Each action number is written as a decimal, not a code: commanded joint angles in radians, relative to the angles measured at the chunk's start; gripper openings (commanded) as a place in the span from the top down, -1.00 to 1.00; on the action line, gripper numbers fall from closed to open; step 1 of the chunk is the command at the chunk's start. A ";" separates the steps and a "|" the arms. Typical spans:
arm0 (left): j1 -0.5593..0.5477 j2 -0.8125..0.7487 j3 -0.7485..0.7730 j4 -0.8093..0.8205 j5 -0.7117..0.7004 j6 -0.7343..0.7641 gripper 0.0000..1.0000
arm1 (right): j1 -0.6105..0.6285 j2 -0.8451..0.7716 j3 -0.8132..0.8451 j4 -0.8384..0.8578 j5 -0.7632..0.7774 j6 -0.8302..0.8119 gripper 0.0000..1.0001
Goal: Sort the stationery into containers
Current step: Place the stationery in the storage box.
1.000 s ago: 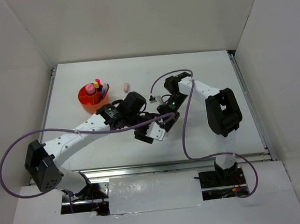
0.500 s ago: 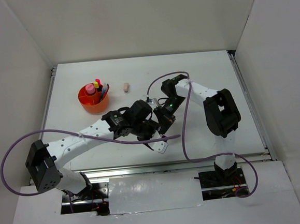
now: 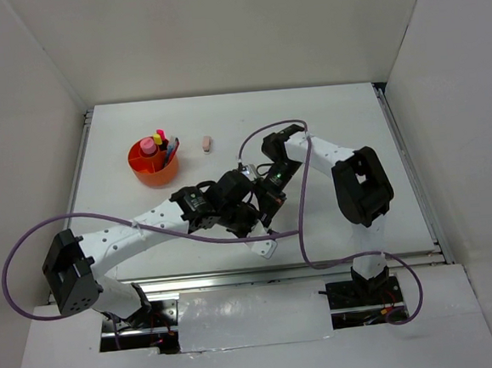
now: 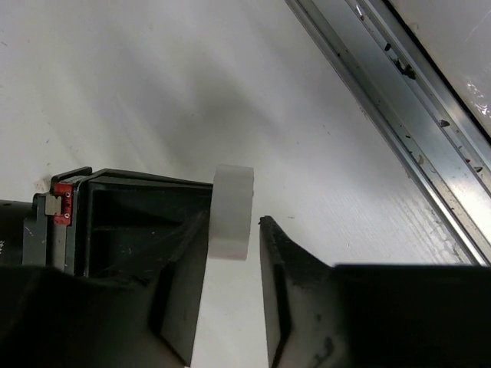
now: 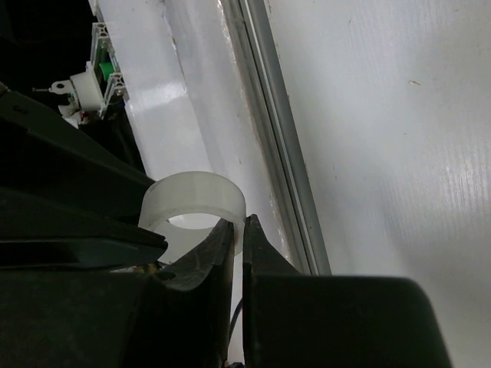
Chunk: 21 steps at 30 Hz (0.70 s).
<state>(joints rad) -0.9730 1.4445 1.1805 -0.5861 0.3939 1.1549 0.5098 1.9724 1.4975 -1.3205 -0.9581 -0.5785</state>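
Centrally in the overhead view, above the white table (image 3: pixel 351 116), both arms are meeting low near the front rail. At upper left, the orange tub (image 3: pixel 147 178) is holding upright pens and a glue stick. The right gripper (image 5: pixel 236 224) is pinching the clear tape ring (image 5: pixel 196 198) by its wall, jaws nearly closed. The left gripper (image 4: pixel 234 222) is straddling the ring's width, slightly open. The ring is probably light, stiff and slick, so clamping across its flat edges seems safest. A small eraser (image 3: pixel 207 143) is lying right of the tub.

Table (image 3: pixel 334 113) viewed from high behind arm bases (image 3: pixel 361 287), whole scene. Wrist views held close, tilted toward rail (image 4: pixel 418 134); tape ring (image 4: pixel 232 211) shared (edge-on in left).
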 commanded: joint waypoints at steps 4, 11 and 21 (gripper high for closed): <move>-0.009 0.004 -0.019 0.008 0.002 0.032 0.42 | 0.010 -0.037 0.006 -0.126 -0.022 -0.015 0.92; -0.032 -0.022 -0.073 0.011 -0.001 -0.001 0.77 | -0.025 -0.035 0.033 -0.126 -0.014 -0.001 -0.20; -0.040 -0.049 -0.078 0.097 -0.027 -0.351 1.00 | -0.332 0.040 0.326 -0.125 -0.056 0.089 -0.31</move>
<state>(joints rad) -1.0283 1.4345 1.0733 -0.5659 0.3817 0.9951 0.2523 2.0045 1.7226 -1.3312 -0.9714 -0.5327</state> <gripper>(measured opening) 0.339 0.656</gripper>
